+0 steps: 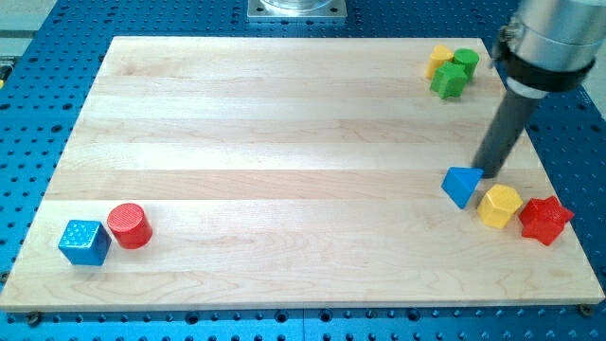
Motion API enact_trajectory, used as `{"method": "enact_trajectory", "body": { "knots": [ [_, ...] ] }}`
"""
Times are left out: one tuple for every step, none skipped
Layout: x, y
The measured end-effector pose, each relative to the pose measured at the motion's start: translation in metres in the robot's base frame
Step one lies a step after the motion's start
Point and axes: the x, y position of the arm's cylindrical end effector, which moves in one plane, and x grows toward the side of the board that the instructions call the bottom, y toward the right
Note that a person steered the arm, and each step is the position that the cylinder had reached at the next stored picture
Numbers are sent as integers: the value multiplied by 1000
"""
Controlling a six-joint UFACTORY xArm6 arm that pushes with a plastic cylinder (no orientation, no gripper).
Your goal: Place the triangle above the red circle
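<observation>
The blue triangle (461, 185) lies at the view's right, just left of a yellow hexagon (499, 206). The red circle (129, 225) stands far off at the view's lower left, next to a blue cube (84, 242). My tip (487, 173) is at the triangle's upper right edge, touching or nearly touching it, with the dark rod rising to the view's upper right.
A red star (545, 220) lies right of the yellow hexagon near the board's right edge (559, 189). At the view's top right sit a yellow block (439, 59), a green cylinder (465, 61) and a green block (449, 81), close together.
</observation>
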Motion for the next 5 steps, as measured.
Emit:
{"method": "enact_trajectory", "body": {
  "knots": [
    [1, 32],
    [21, 19],
    [20, -16],
    [12, -57],
    [11, -83]
  ]
}}
